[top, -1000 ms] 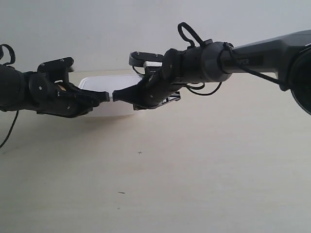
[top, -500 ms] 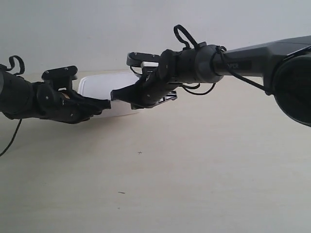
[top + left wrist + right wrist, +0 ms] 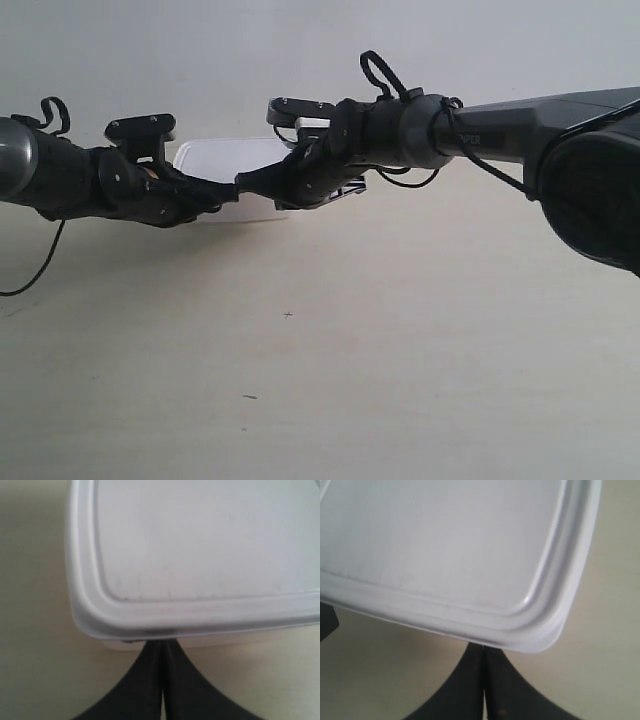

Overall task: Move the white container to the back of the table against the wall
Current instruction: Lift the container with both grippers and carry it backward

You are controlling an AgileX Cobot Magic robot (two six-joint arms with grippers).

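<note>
The white container [image 3: 225,160] lies flat on the table [image 3: 400,350], far back near the wall [image 3: 300,50]. Both arms partly hide it in the exterior view. My left gripper [image 3: 161,642] is shut, its tips pressed against the box's near side just under the lid rim, close to one rounded corner of the white container [image 3: 200,545]. My right gripper [image 3: 483,647] is shut too, its tips touching the near side beneath the other corner of the white container [image 3: 445,540]. In the exterior view the left gripper [image 3: 228,190] and right gripper [image 3: 245,183] nearly meet in front of the box.
The other gripper's dark tip [image 3: 327,620] shows at the edge of the right wrist view. Bare tabletop with tiny dark specks [image 3: 288,315] stretches in front of the arms. The right arm's thick black forearm [image 3: 520,115] crosses the right side.
Both arms have pushed farther back and the container has slid with them toward the wall. The grippers stayed shut against its near side.
</note>
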